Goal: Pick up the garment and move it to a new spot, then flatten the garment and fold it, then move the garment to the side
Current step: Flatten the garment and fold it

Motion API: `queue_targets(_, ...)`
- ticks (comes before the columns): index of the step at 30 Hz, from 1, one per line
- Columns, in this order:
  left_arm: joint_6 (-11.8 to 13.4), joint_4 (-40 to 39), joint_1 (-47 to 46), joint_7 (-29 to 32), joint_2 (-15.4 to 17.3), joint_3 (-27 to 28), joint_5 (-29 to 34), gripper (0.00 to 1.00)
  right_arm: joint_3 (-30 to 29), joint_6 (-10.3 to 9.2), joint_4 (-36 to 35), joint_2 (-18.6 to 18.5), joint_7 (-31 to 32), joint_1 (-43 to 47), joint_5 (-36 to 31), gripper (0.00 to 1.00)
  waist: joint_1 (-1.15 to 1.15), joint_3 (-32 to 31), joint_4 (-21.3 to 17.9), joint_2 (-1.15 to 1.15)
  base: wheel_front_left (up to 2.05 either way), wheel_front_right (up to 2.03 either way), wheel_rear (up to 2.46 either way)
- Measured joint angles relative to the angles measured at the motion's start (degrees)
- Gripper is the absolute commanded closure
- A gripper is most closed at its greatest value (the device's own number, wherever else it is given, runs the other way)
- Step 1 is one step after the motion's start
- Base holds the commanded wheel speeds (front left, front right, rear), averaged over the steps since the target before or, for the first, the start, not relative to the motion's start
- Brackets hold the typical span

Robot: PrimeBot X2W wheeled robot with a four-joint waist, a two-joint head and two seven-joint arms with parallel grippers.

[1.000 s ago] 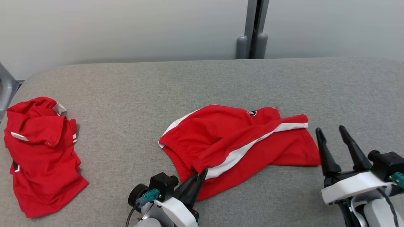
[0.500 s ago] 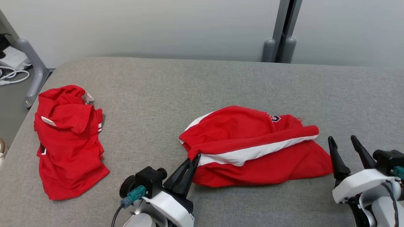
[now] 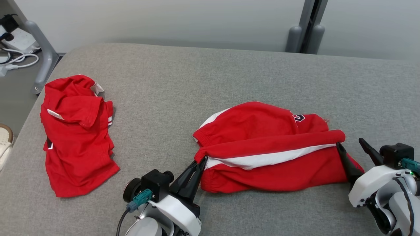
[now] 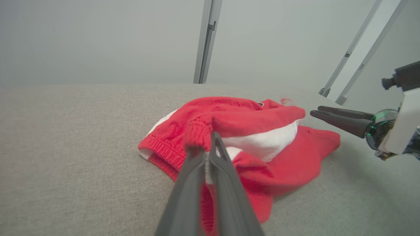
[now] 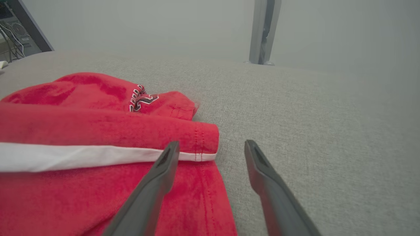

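Observation:
The garment (image 3: 269, 150), red shorts with a white side stripe, lies bunched on the grey table near the front middle. My left gripper (image 3: 200, 161) is shut on its elastic waistband at the left end, and the left wrist view shows the garment (image 4: 242, 131) pinched between that gripper's (image 4: 210, 144) closed fingers. My right gripper (image 3: 351, 146) stands open at the garment's right end, above the leg hem. In the right wrist view the garment (image 5: 82, 147) lies left of the open right gripper (image 5: 211, 146), whose left finger overlaps the hem.
A second crumpled red garment (image 3: 73, 131) lies at the table's left edge (image 3: 29, 111). A grey post (image 3: 42, 55) and cables stand on the floor beyond the left corner, where part of a shoe (image 3: 5, 141) shows. Two grey uprights (image 3: 303, 36) stand behind the table.
The head camera has swung, shifting the whole scene. My left gripper has pulled the waistband corner, stretching the garment's striped fold straight. My right gripper has come up to the hem.

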Motion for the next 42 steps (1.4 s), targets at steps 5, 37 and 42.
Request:
queue_targets(5, 0.0, 0.0, -0.1, 0.0, -0.1, 0.0, 0.0, 1.0, 4.8, 0.0, 1.8, -1.8, 0.0, -1.0, 2.8, 0.0, 0.0, 0.7, 0.7, 0.0, 0.0, 0.0, 0.0)
queue_targets(37, 0.5, -0.6, -1.2, 0.0, -0.1, -0.2, -0.4, 1.0, 12.5, 0.0, -2.5, -5.3, 0.0, -3.1, 7.0, 1.0, 0.0, 1.1, 0.5, 0.0, 0.0, 0.0, 0.0)
queue_targets(42, 0.4, -1.0, 0.0, 0.0, -0.1, 1.0, 0.2, 1.0, 8.3, 0.0, -7.4, -5.6, 0.0, -0.5, 4.9, 1.0, 0.0, -1.1, -0.8, 0.0, 0.0, 0.0, 0.0)
